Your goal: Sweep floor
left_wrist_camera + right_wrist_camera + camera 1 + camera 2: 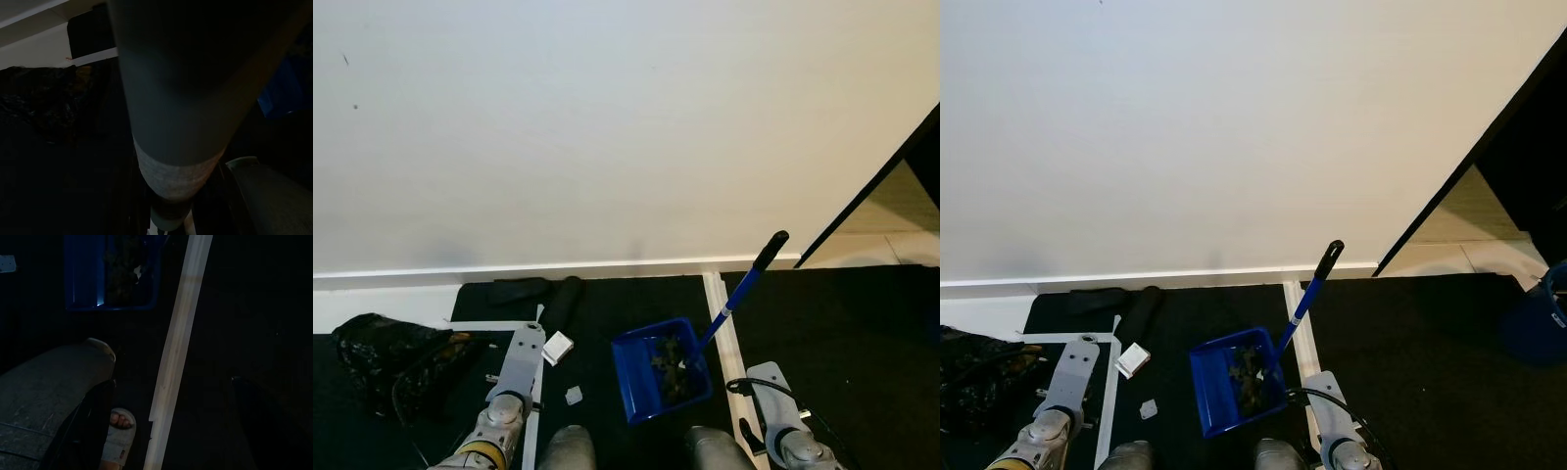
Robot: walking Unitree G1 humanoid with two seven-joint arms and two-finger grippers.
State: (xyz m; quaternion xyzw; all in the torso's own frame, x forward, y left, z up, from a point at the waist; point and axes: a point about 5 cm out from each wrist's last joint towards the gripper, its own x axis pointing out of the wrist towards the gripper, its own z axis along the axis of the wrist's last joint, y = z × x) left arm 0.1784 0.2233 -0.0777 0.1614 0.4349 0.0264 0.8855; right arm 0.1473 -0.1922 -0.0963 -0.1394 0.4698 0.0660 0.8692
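A blue dustpan (661, 377) stands on the black mat in front of me, with dark debris and a white scrap in its tray. Its long blue handle (744, 284) with a black grip leans up to the right. A black brush (558, 299) lies by the white baseboard. Small white scraps (557, 348) lie on the mat left of the dustpan. My silver left arm (514, 377) and right arm (773, 401) hang at my sides. In the dark right wrist view, my right gripper (171, 416) hangs open above the mat, short of the dustpan (112, 274).
A crumpled black bag (382, 357) lies at the far left. White tape lines (720, 323) cross the mat. A white wall stands close ahead, with a dark doorway and a blue bin (1542, 323) to the right. A person's sandalled foot (117, 440) is beside the tape.
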